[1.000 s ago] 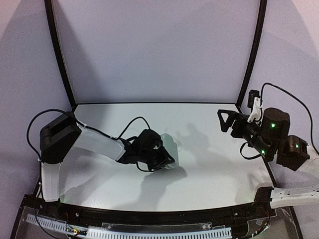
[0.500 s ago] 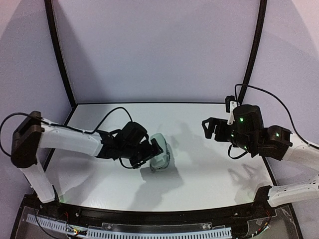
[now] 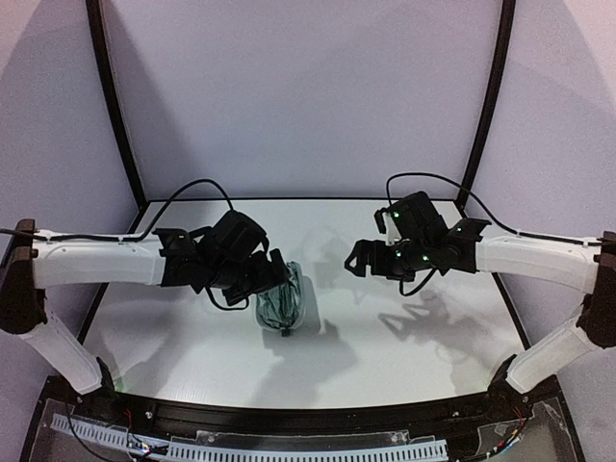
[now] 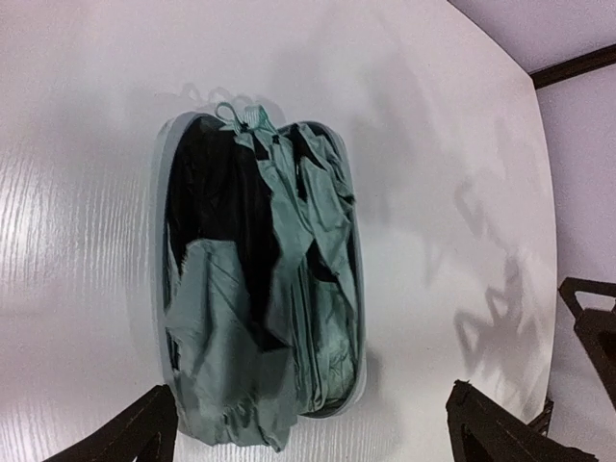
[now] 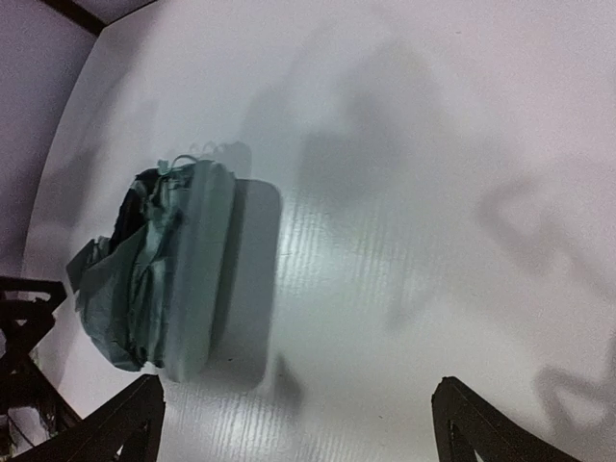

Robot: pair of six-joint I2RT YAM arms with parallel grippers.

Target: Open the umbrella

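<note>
The compact folding umbrella of pale mint-green crinkled fabric with a black inner side (image 4: 279,318) lies bunched and folded inside a pale rounded-oblong storage case (image 5: 197,279), left of centre on the white tabletop (image 3: 414,356). Neither its shaft nor its handle can be made out.

Directly above it hovers the left hand (image 3: 272,276), its black fingertips (image 4: 135,438) spread wide to either side of the bundle and holding nothing. The right hand (image 3: 358,258) hangs to the right of the case, apart from it and turned toward it, its fingertips (image 5: 125,423) likewise wide apart with nothing between them.

The task appears to be at its start: the umbrella is still collapsed and in its case, so the step in hand looks like the approach for a first grasp. The next move probably calls for the left hand to descend and close on the fabric or the hidden handle, while the right hand pins or takes the case so the umbrella can come free.

A second ago the right arm was tucked at the tabletop's right edge; it has since swung in toward the centre. The left arm has stretched out from a folded pose, and where mostly pale shell showed half a second ago, green-and-black fabric now faces the overhead camera.
</note>
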